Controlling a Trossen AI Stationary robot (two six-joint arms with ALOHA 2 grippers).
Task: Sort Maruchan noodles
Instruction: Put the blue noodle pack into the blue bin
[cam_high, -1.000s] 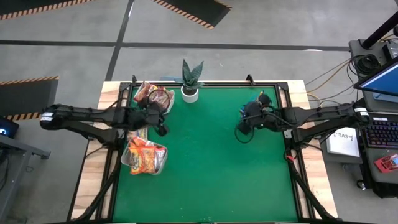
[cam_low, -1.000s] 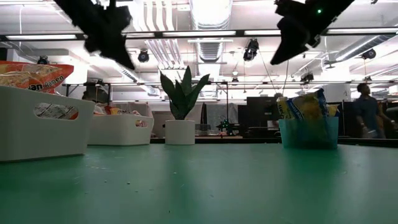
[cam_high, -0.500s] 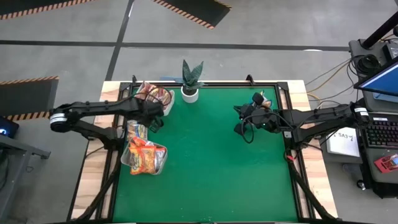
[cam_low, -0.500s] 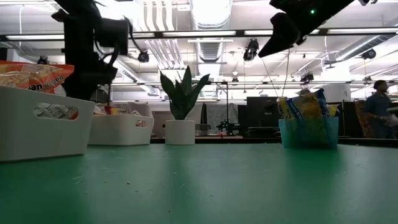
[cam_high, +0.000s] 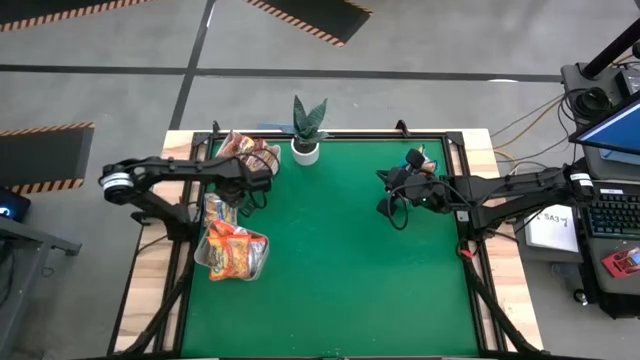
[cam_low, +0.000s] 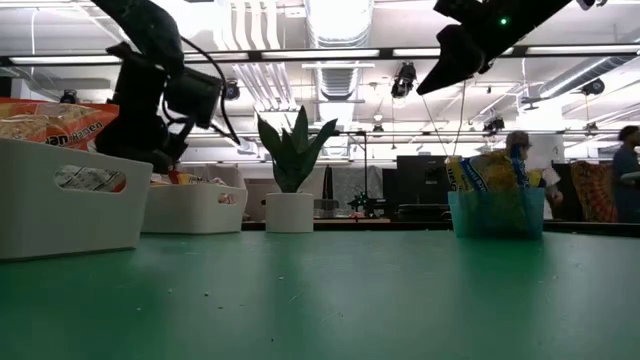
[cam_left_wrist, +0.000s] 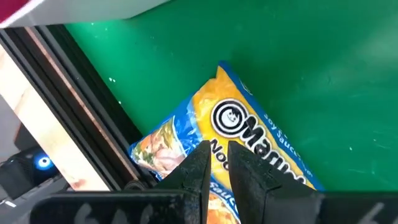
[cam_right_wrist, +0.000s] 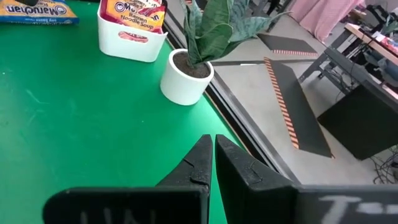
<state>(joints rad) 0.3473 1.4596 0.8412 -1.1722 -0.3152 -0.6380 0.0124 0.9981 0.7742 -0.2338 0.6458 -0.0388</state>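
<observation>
High view shows the left gripper (cam_high: 262, 172), nearly closed and empty, above a blue-and-yellow noodle packet (cam_left_wrist: 249, 149) lying on the green bench (cam_high: 330, 260) between two white trays (cam_high: 258, 262). Right gripper (cam_high: 385, 205) hangs fully closed, empty, beside the teal bin (cam_low: 496, 212).

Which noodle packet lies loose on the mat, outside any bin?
The blue-and-yellow packet lies flat on the green mat; the others sit in bins.
</observation>
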